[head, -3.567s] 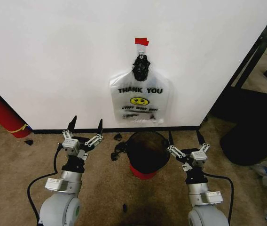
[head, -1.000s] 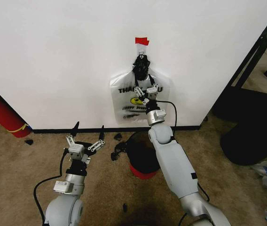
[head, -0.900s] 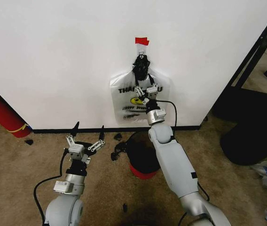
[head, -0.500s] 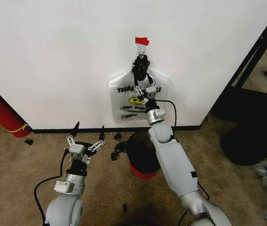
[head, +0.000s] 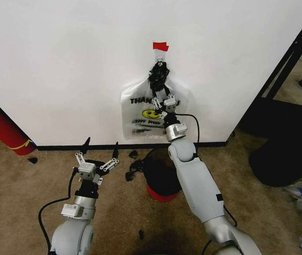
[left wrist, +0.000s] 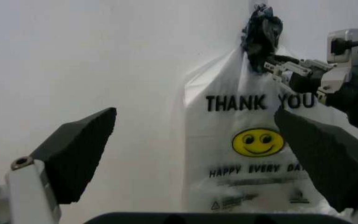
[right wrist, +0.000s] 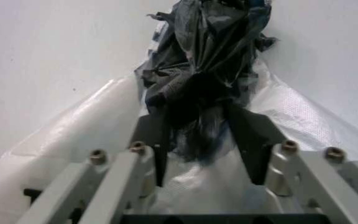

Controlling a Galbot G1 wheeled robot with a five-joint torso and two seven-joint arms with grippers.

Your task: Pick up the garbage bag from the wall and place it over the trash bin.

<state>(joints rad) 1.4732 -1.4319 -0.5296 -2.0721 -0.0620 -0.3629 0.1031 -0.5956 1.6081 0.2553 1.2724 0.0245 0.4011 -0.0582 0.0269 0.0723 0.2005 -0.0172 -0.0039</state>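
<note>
Head view: the right pincer (head: 160,99) is reaching up to the wall (head: 60,64), its fingers clamping together on the dark bunched neck of the garbage bag (head: 143,114). That bag is hanging with its long axis vertical, knot pointing up toward a scrap of red tape (head: 160,47), printed face outward, its lower edge swinging a little toward the left. Directly below, the trash bin (head: 159,175) is standing upright on the carpet, close to the baseboard. Low down, the left pincer (head: 99,144) is waiting above the floor with fingers spread apart, pointing at the wall.
</note>
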